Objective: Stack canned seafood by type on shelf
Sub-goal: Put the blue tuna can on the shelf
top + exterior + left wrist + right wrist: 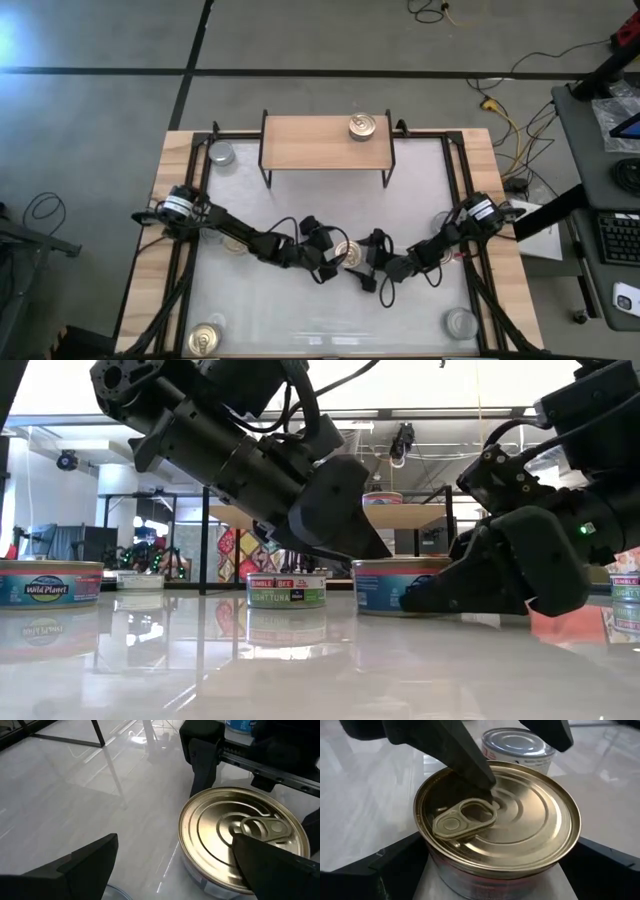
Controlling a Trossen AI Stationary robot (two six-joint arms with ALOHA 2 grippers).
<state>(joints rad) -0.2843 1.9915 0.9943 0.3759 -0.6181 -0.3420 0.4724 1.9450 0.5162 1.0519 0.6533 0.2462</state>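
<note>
Room: a workshop floor with cables around a glossy white worktop (300,300), wood-edged.
Right fingers (485,870): spread as wide as they go, one on each side of the gold tin (497,827) at the worktop's middle, low beside its wall; I judge they bracket it without pinching yet.
Left fingers (175,865): also wide open, holding nothing; one tip hangs over the same tin's lid near the pull ring, the other stands off to the side over bare worktop.
Key relation: the tin lies straight ahead between my right fingers, upright, lid up; both arms meet at it, but the right is the one squared around it.
Other tins: a grey one (517,747) just behind the gold one, more near the worktop's corners.
Shelf (325,145): at the far edge, well apart from my fingers, with one gold tin (362,125) already on its plank.
</note>
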